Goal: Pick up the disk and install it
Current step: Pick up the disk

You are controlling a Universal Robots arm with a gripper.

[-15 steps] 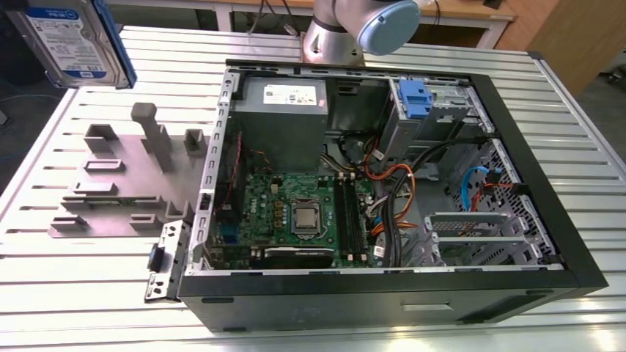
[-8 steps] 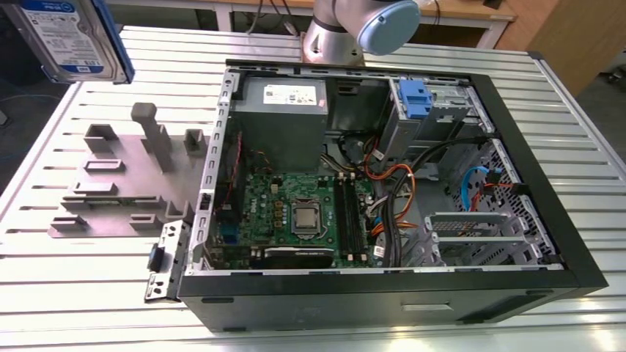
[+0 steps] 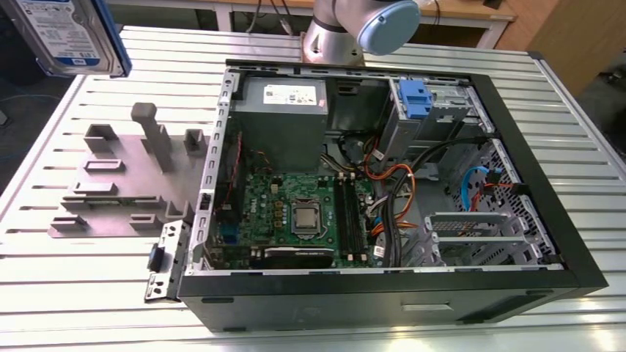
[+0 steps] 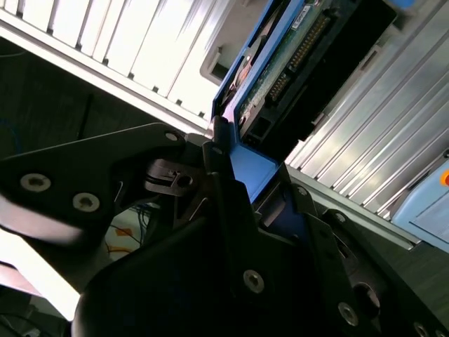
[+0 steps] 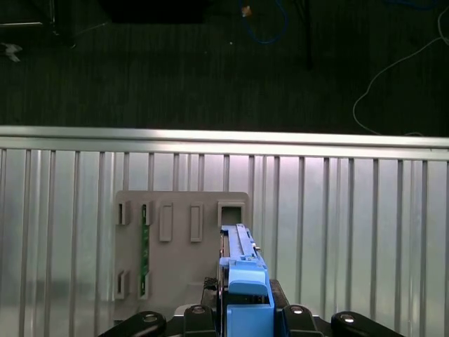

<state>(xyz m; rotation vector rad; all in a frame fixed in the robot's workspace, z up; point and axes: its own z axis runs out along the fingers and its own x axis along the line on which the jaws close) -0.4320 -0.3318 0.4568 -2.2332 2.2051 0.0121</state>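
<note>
Second wrist view has the gripper closest. Its dark fingers are closed on the blue carrier frame at one end of the disk. They squeeze the plastic edges, not the metal body, a hold I judge spares the exposed circuit board and connector.

In the first wrist view the gripper holds the disk edge-on over the grey slotted fixture plate. From this angle I cannot tell whether the disk's far end touches the plate or hangs clear of it.

In the exterior view the disk sits high at the exterior view's left, label toward the camera, above the slatted table and the fixture plate. The open computer case lies on its side well apart, toward the exterior view's right. Its interior faces up, so the motherboard and metal drive cage are reachable from above.
</note>
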